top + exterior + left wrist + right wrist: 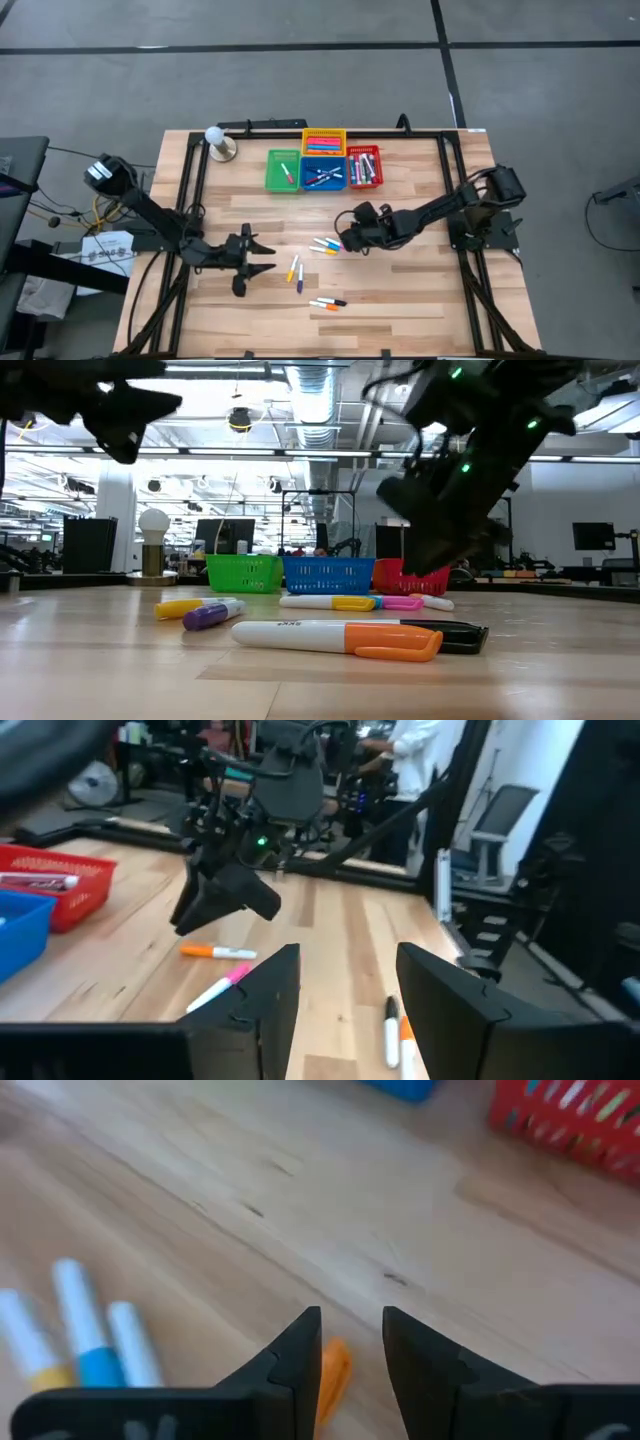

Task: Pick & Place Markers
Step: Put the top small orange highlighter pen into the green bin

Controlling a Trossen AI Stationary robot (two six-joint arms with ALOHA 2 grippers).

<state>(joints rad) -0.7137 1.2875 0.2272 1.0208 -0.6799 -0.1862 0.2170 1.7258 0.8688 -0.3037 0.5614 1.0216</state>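
Several markers lie flat on the wooden table: a cluster [325, 245] at the middle, a yellow and a purple one [296, 272] nearer, and an orange and a black one [328, 303] nearest the front. My right gripper [344, 240] slants down just right of the cluster. Its fingers stand narrowly open [350, 1325] over an orange-capped marker [335, 1368], with blue-, yellow- and pink-capped markers [85, 1335] beside it. My left gripper [272, 257] hovers level and open [348, 985] at the left, pointing toward the table's right, nothing between its fingers.
Four small baskets stand in a group at the far middle: green [283, 170], yellow [323, 140], blue [323, 176] and red [365, 168], with markers inside. A white ball on a stand [219, 143] is at the far left. Black rails [190, 190] run along the table's sides.
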